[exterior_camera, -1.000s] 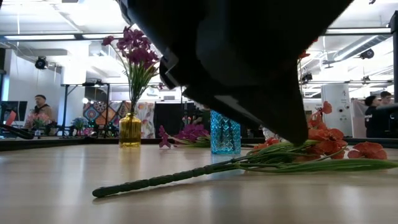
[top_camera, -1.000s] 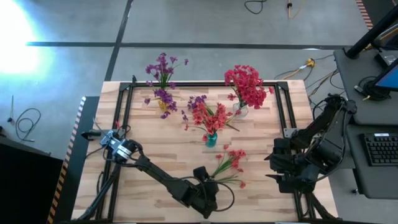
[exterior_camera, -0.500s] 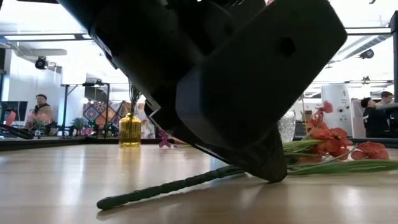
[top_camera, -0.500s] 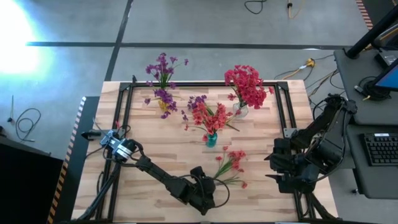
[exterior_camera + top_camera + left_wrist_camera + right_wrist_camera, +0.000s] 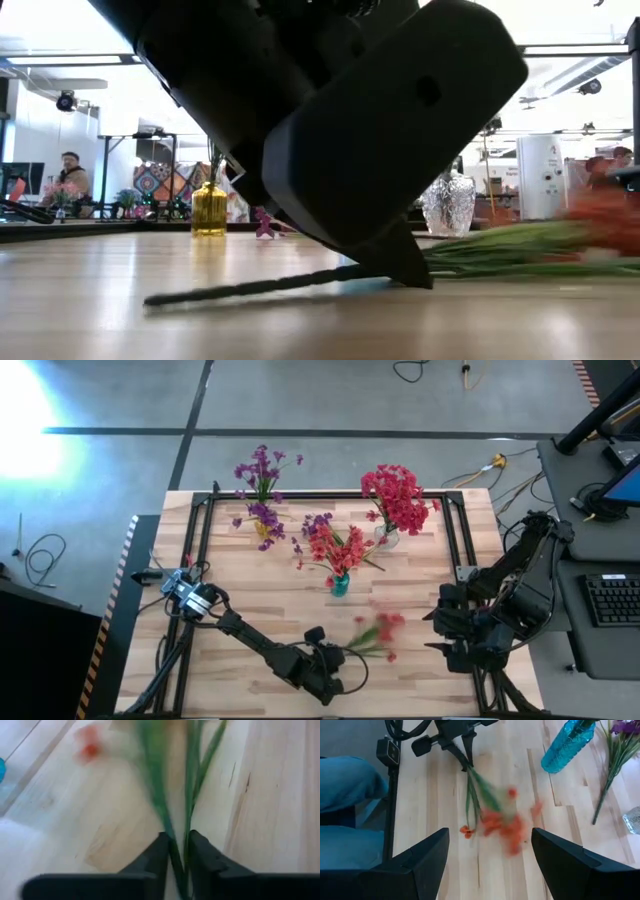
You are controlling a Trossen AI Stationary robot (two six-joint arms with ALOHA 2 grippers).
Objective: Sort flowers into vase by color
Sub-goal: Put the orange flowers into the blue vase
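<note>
A red flower sprig (image 5: pixel 376 632) lies near the table's front middle, its blossoms blurred and its green stem (image 5: pixel 176 855) between the fingers of my left gripper (image 5: pixel 335 653), which is shut on it. Farther back, a blue vase (image 5: pixel 340 586) holds red flowers. A yellow vase (image 5: pixel 263 542) holds purple flowers and a clear vase (image 5: pixel 388 539) holds red ones. My right gripper (image 5: pixel 432 630) waits open at the right, above the table; its wrist view looks down on the red sprig (image 5: pixel 502 826). My left gripper pinches the sprig's green stem (image 5: pixel 175 851) between its two fingers (image 5: pixel 159 854), well up from the cut end (image 5: pixel 152 298). The fingers slant down from the table's left, nearly along the stem. The stem runs low over the table; whether it touches the table I cannot tell.
A loose purple sprig (image 5: pixel 615 755) lies on the table beside the blue vase (image 5: pixel 567 742). A black frame (image 5: pixel 200 540) runs along the table's left, far and right sides. People stand in the room beyond the table (image 5: pixel 70 175).
My left gripper has come down onto the red sprig's stem and shut on it. The sprig has since started to move: its blossoms are blurred and have shifted a little, and the cut end of the stem has swung slightly.
</note>
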